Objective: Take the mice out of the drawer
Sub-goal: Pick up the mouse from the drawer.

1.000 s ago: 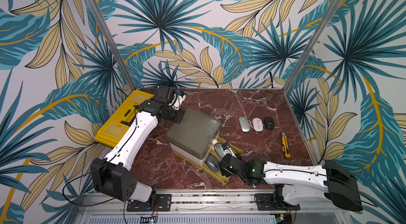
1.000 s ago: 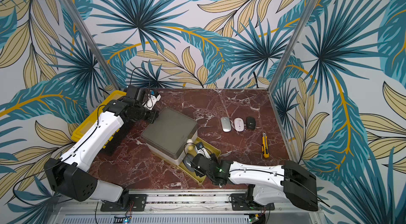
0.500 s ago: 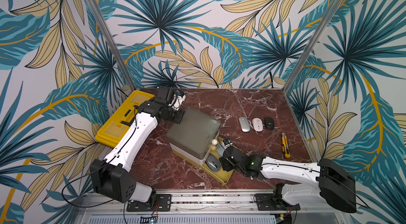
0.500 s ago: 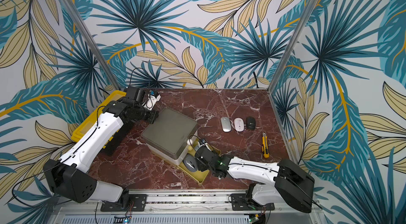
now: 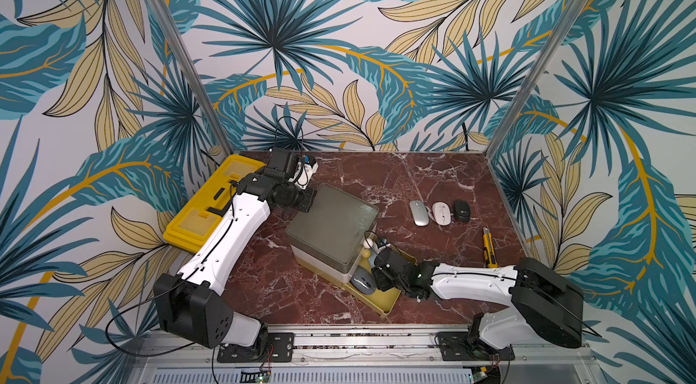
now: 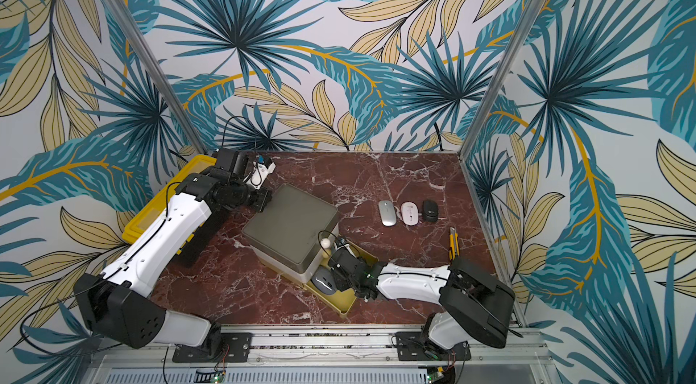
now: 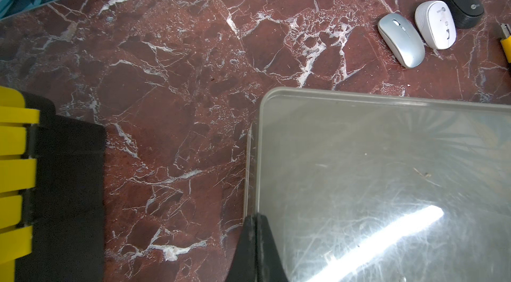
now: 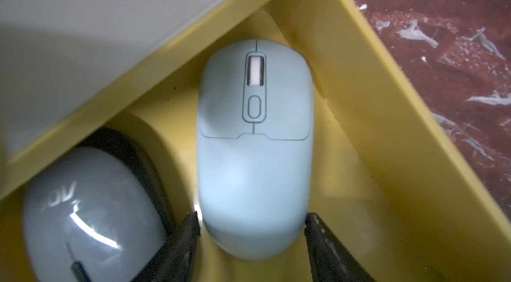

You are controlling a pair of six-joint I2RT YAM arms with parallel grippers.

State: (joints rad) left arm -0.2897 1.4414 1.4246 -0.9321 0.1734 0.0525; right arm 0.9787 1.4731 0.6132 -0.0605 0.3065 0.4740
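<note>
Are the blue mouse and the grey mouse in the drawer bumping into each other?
Apart. The right wrist view shows a strip of the yellow drawer floor between the pale blue mouse and the dark grey mouse.

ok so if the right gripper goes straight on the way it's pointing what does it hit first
The pale blue mouse. The right gripper straddles the mouse's rear end inside the yellow drawer, so the mouse's body sits squarely in its line. Whether the gripper is touching the mouse is unclear.
</note>
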